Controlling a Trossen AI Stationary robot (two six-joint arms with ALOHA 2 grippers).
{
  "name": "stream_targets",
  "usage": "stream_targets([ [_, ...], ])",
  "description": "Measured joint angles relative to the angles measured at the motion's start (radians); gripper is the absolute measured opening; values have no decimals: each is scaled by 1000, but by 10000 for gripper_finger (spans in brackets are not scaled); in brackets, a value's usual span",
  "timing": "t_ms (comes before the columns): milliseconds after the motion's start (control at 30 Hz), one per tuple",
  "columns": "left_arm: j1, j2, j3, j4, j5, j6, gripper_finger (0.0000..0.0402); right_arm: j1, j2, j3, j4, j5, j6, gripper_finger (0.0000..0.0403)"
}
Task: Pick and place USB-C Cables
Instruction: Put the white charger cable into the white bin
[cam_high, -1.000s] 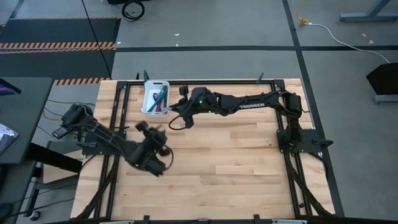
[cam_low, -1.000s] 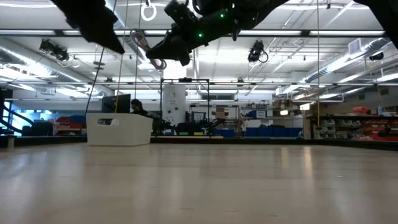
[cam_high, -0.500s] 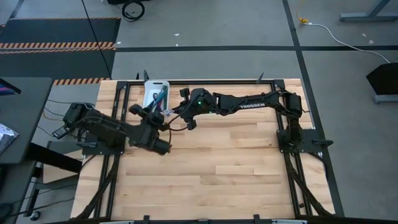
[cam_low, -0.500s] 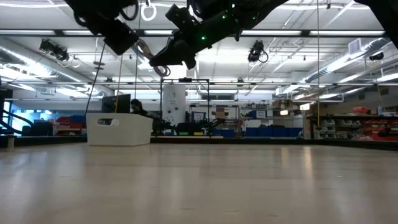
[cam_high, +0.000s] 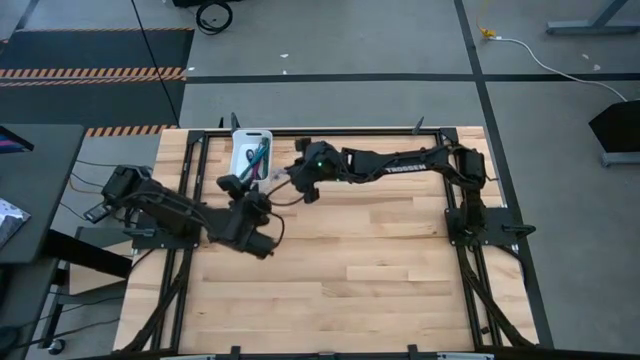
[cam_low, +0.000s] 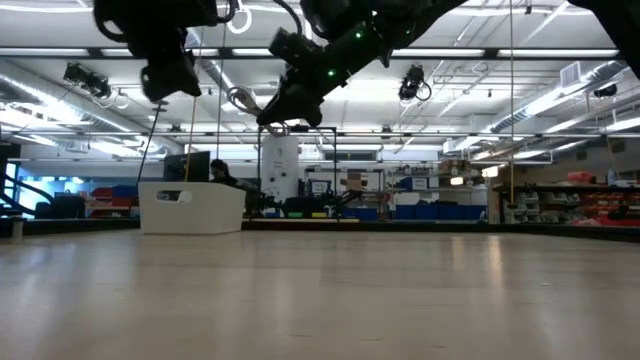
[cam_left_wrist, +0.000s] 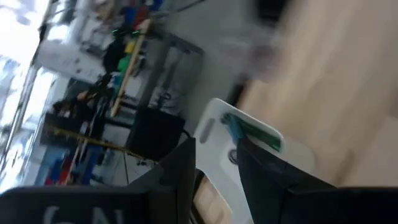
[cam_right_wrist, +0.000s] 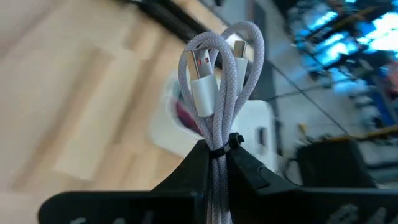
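A pale lilac-grey USB-C cable bundle (cam_right_wrist: 216, 81) sits in my shut right gripper (cam_right_wrist: 216, 163), which hovers high above the table beside the white bin (cam_high: 240, 137) at the far edge. In the bin lie other bundles, a green one (cam_left_wrist: 260, 133) and a teal one (cam_left_wrist: 232, 127) among them; something magenta (cam_right_wrist: 185, 117) shows there too. My left gripper (cam_high: 233, 184) is open, raised off the table just on the near side of the bin and pointing at it, holding nothing. My right gripper pinches the lilac-grey bundle between its two fingers at the tied waist (cam_right_wrist: 216, 149). The loops and both white plugs (cam_right_wrist: 202, 87) stick out beyond the fingertips. The bundle is lifted clear of the table, as the loop (cam_low: 244, 98) in the low view shows.
A black metal frame (cam_high: 330, 130) runs around the wooden table top (cam_high: 380, 260). The bin (cam_low: 192, 207) stands near the far left corner. Both arms crowd the space beside it; the wide near and right parts of the table hold nothing.
My left arm has swung from the middle of the table's left half toward the far edge and turned, so its gripper now points at the bin. My right gripper has stayed beside the bin with only a small shift, still shut on the lilac-grey bundle.
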Motion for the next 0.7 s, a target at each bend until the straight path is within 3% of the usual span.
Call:
stream_targets([
  [133,-36,0,0,77,68,148,125,-24,0,0,54,-25,0,35],
  [300,-47,0,0,339,77,393,125,-35,0,0,60,-100,-46,35],
  [467,-29,0,0,709,105,697,125,-62,-1,0,109,8,-70,35],
  [600,43,0,0,923,238,869,125,-111,-2,0,107,79,-31,35],
  [700,122,0,0,1036,436,957,125,-168,-6,0,70,106,32,35],
])
